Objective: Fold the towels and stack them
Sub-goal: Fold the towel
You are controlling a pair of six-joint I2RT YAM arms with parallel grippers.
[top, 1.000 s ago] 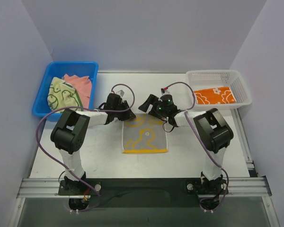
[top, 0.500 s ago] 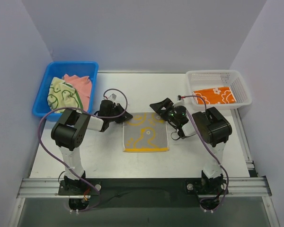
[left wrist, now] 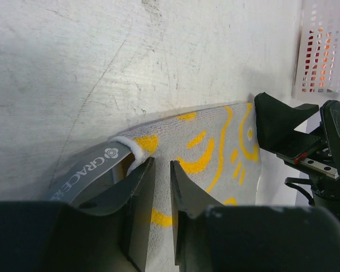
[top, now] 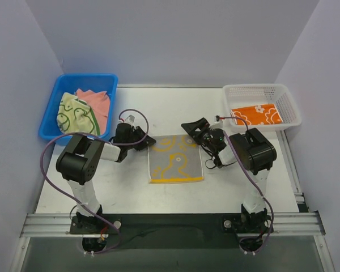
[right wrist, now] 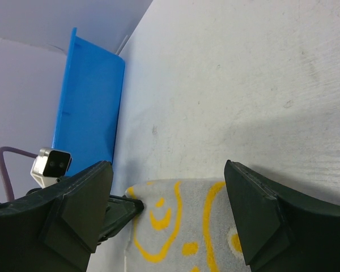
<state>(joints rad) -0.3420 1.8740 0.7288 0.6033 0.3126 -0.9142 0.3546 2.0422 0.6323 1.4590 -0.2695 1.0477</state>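
A grey towel point(top: 174, 158) with yellow duck print lies flat mid-table. My left gripper point(top: 146, 141) rests low at its far left corner. In the left wrist view that gripper point(left wrist: 161, 170) shows a narrow gap between its fingers, with the towel point(left wrist: 215, 141) lying beneath them and its grey label point(left wrist: 82, 173) curled up beside the left finger. My right gripper point(top: 195, 130) sits at the far right corner, wide open point(right wrist: 169, 170) over the towel point(right wrist: 181, 226) with nothing between its fingers. An orange flowered towel point(top: 256, 115) lies folded in the white basket point(top: 289, 105).
A blue bin point(top: 51, 122) at the far left holds a pale green towel point(top: 73, 113) and a salmon-pink towel point(top: 97, 102). The white basket stands at the far right. Grey walls close in on three sides.
Both grippers have moved outward from the duck towel's far edge. The left jaws closed a little, then parted again. The towel has stayed flat.
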